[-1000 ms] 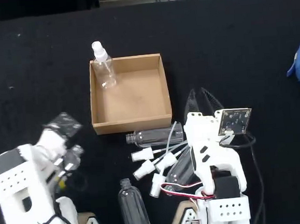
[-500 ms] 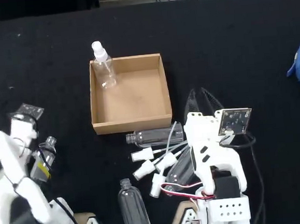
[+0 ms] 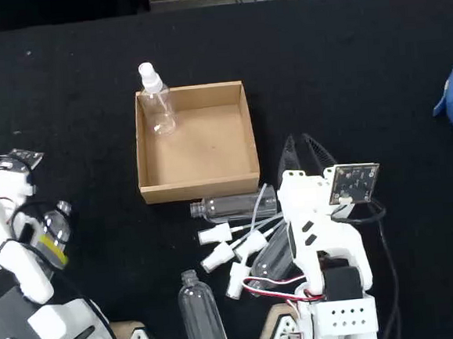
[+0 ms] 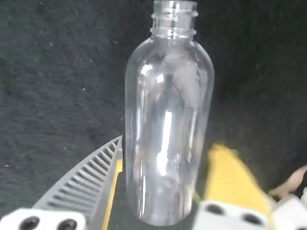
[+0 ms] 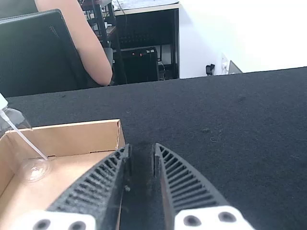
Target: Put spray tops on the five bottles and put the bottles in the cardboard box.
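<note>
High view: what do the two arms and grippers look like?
Both arms are white plastic with bolt holes. Right arm: red, white and black wires, bare camera board; right gripper black, ribbed. Left gripper: grey ribbed fingers, both yellow-faced.

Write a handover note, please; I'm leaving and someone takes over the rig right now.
Left gripper: opening around an uncapped bottle, at the table's left side, left of the cardboard box.
Right gripper: open by a narrow gap, holding nothing, near the box's near right corner.
Done: one bottle with spray top is in the box's far left corner.
On the table: a second bottle lying in front of the box, a third bottle near the arm bases, a fourth bottle partly under the right arm, loose spray tops among them.
Left: top the four bottles, then box them.
</note>
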You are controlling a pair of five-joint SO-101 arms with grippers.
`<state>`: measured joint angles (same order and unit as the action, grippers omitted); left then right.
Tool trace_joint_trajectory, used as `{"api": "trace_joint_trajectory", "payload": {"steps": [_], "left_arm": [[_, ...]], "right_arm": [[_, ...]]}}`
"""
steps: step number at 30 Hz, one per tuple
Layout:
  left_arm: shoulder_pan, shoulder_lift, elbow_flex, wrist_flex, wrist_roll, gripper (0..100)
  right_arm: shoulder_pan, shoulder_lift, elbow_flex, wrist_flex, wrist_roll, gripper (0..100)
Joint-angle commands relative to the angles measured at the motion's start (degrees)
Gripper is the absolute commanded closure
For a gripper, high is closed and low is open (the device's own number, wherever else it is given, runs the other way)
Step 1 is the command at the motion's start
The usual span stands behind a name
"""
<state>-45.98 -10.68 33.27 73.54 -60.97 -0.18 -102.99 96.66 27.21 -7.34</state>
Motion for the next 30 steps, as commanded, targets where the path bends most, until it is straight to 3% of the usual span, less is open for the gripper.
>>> {"api": "trace_joint_trajectory", "payload": {"steps": [1,8,17,22,26,30], "left_arm": [[-3.5,0.3,-4.4,1.3,-5.6,76],[-5.9,-0.4,0.7,-0.1,-13.1,81],[-1.9,-0.1,3.6,-0.4,-13.0,81],[-4.2,-0.4,8.7,-8.3,-13.0,82],[-7.1,-0.5,8.9,-11.4,-13.0,98],[-8.8,-4.7,6.5,-8.0,-12.7,97]], "right_arm": [[0.8,-5.4,-0.3,0.4,0.8,93.2],[0.8,-5.4,-0.3,0.4,0.8,93.2],[0.8,-5.4,-0.3,0.4,0.8,93.2],[0.8,-5.4,-0.3,0.4,0.8,93.2],[0.8,-5.4,-0.3,0.4,0.8,93.2],[0.8,-5.4,-0.3,0.4,0.8,93.2]]}}
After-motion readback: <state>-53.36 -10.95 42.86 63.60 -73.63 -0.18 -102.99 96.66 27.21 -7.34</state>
